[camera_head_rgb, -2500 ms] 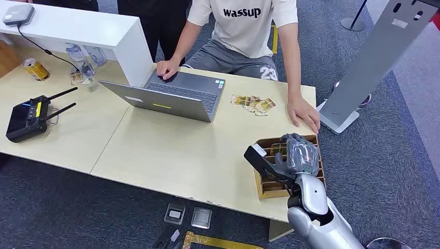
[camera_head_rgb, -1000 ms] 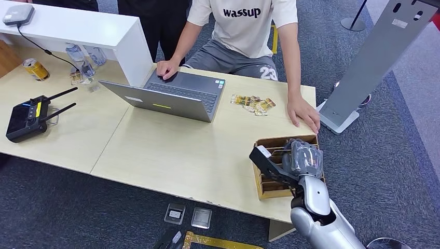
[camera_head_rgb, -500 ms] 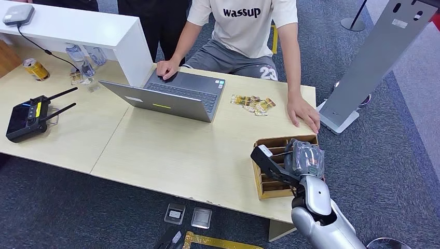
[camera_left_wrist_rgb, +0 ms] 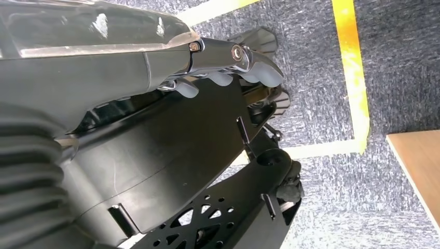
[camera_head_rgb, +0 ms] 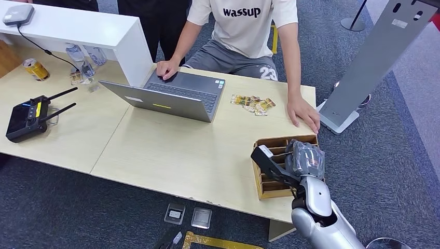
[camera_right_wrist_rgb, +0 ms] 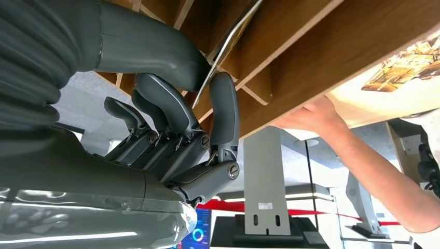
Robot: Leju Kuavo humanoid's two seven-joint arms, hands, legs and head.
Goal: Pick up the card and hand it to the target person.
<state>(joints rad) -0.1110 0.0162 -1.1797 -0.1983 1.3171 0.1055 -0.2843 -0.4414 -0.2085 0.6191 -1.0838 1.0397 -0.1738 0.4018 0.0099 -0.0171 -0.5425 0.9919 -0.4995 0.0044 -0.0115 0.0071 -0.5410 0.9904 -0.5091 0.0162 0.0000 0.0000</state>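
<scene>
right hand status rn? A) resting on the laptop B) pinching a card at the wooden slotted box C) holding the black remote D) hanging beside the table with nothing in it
B: in the right wrist view the right hand pinches a thin card between thumb and a finger, at a slot of the wooden box; the head view places that hand over the box at the table's near right corner.

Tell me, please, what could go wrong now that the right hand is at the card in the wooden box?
1. The right hand pinches the card only at its edge, between thumb and a finger; it might slip during lifting.
2. The card sits in a narrow slot of the wooden box, so a tilted pull could jam it or drag the box, which stands near the table edge.
3. The person's hand rests close behind the box; a fast lift could bump it.
</scene>
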